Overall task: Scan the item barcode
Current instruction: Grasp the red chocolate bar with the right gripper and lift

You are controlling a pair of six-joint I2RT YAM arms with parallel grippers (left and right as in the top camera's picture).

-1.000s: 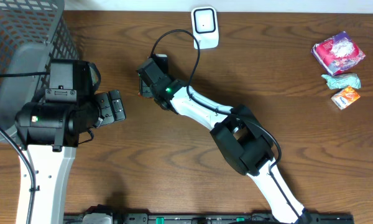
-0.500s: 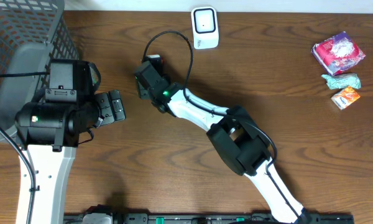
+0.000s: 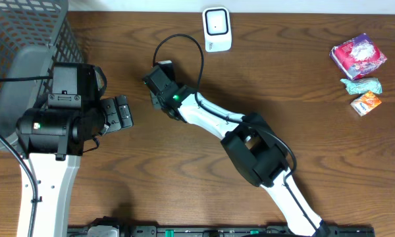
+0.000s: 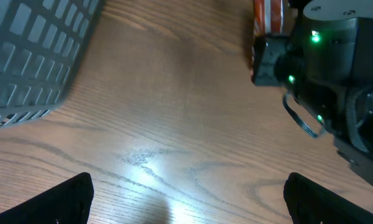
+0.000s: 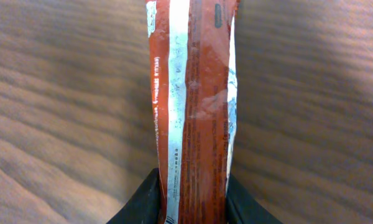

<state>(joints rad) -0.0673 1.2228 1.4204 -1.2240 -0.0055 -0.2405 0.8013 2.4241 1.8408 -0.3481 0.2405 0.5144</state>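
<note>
The item is a long red-brown wrapped bar (image 5: 196, 93) with a white strip of print down its side. It lies on the wooden table and runs straight away from the right wrist camera. My right gripper (image 5: 193, 186) is shut on its near end, one black finger pressed against each side. In the overhead view that gripper (image 3: 159, 80) sits left of the table's middle. The left wrist view shows the bar's red end (image 4: 267, 18) beyond the right gripper's body. A white scanner (image 3: 217, 28) stands at the back edge. My left gripper (image 3: 122, 112) is open with nothing between its fingers (image 4: 68, 199).
A grey mesh basket (image 3: 26, 39) fills the back left corner. At the far right lie a pink packet (image 3: 359, 54), a teal packet (image 3: 362, 84) and a small orange box (image 3: 366, 103). A black cable (image 3: 184, 43) loops above the right wrist.
My right gripper shifted slightly left and its fingers closed in onto the bar. The left arm has not moved.
</note>
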